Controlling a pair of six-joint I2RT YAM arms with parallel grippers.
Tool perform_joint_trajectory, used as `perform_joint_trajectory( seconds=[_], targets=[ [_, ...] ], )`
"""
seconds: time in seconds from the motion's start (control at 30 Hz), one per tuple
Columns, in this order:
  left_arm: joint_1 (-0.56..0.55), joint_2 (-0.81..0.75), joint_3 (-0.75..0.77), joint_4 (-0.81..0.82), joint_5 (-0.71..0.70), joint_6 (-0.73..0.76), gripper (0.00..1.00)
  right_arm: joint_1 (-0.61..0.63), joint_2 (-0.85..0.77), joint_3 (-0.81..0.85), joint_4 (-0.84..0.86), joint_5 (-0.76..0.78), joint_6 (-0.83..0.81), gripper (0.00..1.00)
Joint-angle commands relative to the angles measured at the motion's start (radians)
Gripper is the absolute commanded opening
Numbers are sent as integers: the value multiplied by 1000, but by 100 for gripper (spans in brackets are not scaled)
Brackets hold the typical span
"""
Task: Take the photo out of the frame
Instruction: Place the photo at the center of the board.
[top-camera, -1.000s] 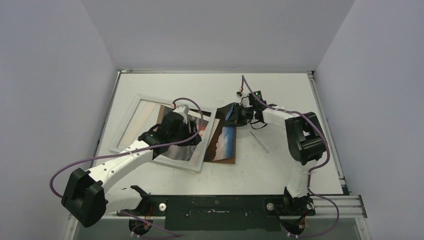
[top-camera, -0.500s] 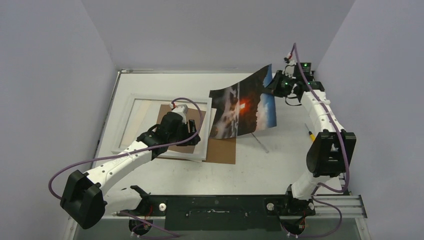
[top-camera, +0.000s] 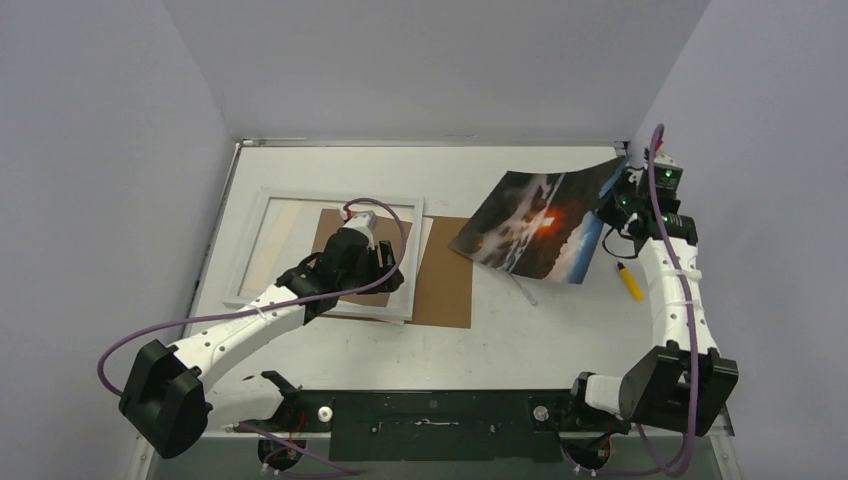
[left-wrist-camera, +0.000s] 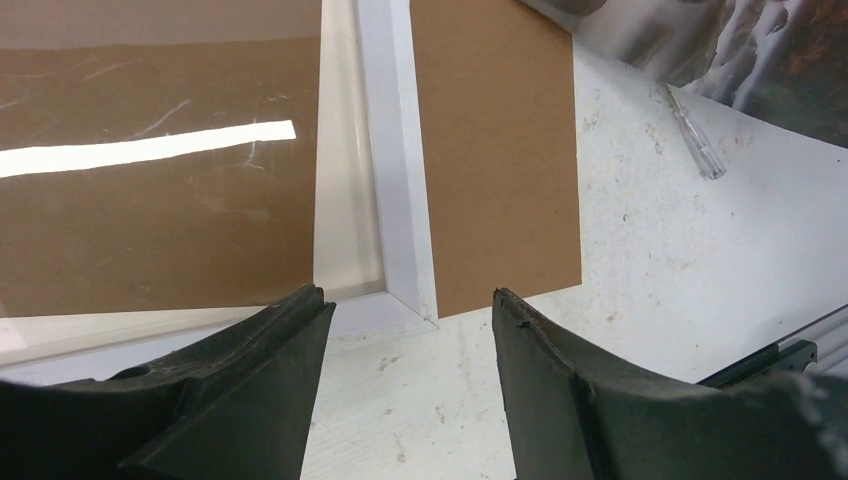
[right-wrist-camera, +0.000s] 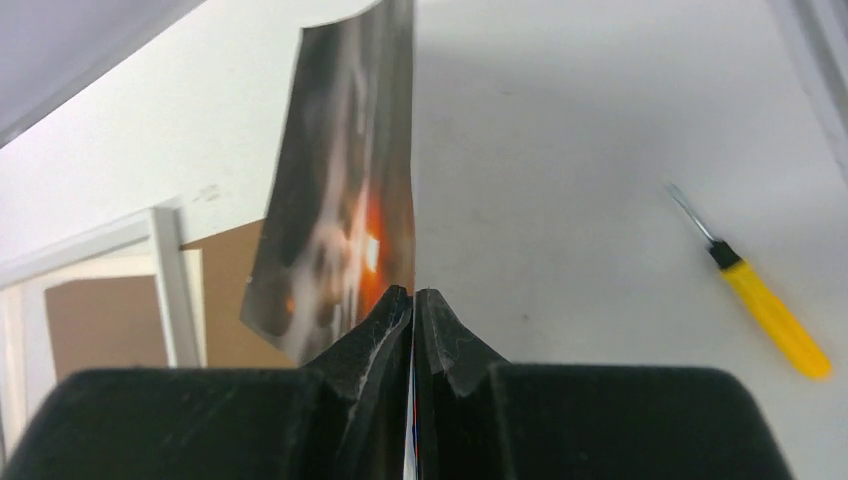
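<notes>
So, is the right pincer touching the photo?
Touching. The right wrist view shows the right pincer with its jaws shut on the edge of the photo, with no gap.

One camera sits high behind the arm bases, looking down over the whole table (top-camera: 520, 345). The left wrist camera looks close down on the frame (left-wrist-camera: 395, 150) corner; the right wrist camera sights along the photo (right-wrist-camera: 340, 200). All three catch the brown board (top-camera: 447, 290).

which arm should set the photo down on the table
Right: the right gripper is shut on the photo, clear of the frame. The left gripper is open above the frame's corner, holding nothing.
</notes>
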Motion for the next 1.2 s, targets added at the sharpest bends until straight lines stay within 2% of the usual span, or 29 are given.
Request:
perform_joint_trajectory(
  seconds=[0.0,0.17,0.4,0.43,0.5,0.57,0.63,0.73,0.83,0.9,1.0,1.1,1.17],
  targets=[
    [-32,-31,-20,79,-37,-43,60,-102,-88,-174,90,91,71,5],
    [-41,-55,-43,112,-45,-62,61,-174,-198,-395,205,109,160,5],
    [-46,-62,-40,122,-52,-56,61,-182,-229,-558,251,153,207,6],
    [-48,-60,-38,119,-57,-53,62,-184,-236,-571,252,162,205,15],
    [-52,-61,-34,110,-76,-49,63,-188,-258,-582,248,169,196,54],
    [-52,-65,-29,99,-99,-48,65,-189,-295,-584,247,167,191,62],
    [-51,-75,-23,88,-125,-42,66,-190,-342,-578,236,192,198,66],
    [-43,-97,-5,59,-178,-39,68,-189,-385,-524,193,230,187,82],
    [-23,-117,9,34,-213,-41,69,-177,-407,-439,100,370,187,99],
    [-11,-128,11,29,-227,-40,70,-171,-412,-385,42,470,203,90],
    [-3,-124,17,32,-234,-32,71,-166,-410,-332,17,454,178,90],
    [-3,-93,47,10,-244,-29,71,-135,-408,-333,85,251,117,90],
    [-3,-81,61,4,-250,-29,72,-42,-360,-329,124,134,84,93]
  ],
)
